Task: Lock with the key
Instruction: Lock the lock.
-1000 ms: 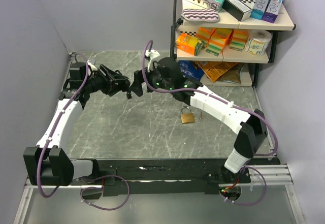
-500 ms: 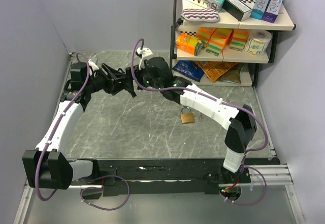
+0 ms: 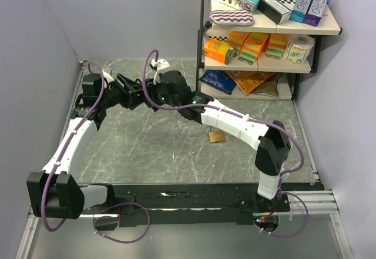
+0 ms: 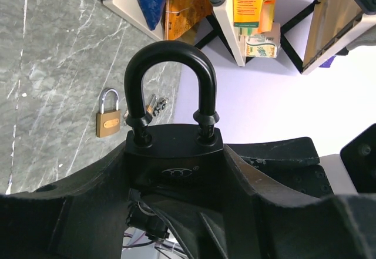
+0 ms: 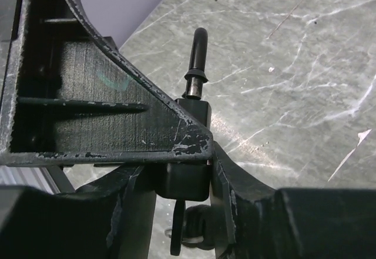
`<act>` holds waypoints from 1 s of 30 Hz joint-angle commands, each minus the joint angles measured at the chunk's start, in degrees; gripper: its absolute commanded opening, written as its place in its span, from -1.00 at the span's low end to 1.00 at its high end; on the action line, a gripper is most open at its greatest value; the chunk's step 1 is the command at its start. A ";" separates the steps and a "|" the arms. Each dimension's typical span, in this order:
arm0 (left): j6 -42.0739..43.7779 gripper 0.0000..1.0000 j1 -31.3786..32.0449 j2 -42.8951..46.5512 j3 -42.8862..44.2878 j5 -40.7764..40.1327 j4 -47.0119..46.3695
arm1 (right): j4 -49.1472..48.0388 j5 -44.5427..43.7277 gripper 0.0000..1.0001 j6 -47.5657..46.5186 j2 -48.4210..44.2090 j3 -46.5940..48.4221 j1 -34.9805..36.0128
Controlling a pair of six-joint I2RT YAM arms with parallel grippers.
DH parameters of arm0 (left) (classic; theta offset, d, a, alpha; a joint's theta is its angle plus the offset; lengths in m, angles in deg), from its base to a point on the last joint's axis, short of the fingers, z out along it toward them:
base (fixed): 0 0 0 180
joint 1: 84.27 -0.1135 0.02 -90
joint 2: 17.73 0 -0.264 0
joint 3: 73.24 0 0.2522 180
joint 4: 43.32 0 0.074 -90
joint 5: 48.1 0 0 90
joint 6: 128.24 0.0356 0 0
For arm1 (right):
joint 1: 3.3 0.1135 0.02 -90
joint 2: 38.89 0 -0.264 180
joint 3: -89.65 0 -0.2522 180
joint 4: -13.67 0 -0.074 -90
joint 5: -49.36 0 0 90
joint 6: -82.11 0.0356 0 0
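Looks like rigid, dense, slick metal: my left fingers point(image 4: 76, 212) are clamped on the black padlock point(image 4: 174, 153) body's narrow sides, the best hold; right fingers point(image 5: 111, 100) flank it, can't tell if gripping.

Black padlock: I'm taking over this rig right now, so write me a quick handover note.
Left claw: shut on the black padlock, shackle up, off the table.
Right claw: around the padlock's lower body; grip unclear. Maybe the key hangs beneath.
Brass padlock and small keys lie on the table, untouched.
Done: both claws at the lock. Left: turn the key, confirm it locks.
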 commanded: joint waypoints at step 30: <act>63.12 0.93 -8.03 2.28 13.36 22.54 19.79 | -9.93 59.90 -1.00 3.44 -29.92 -28.85 -20.31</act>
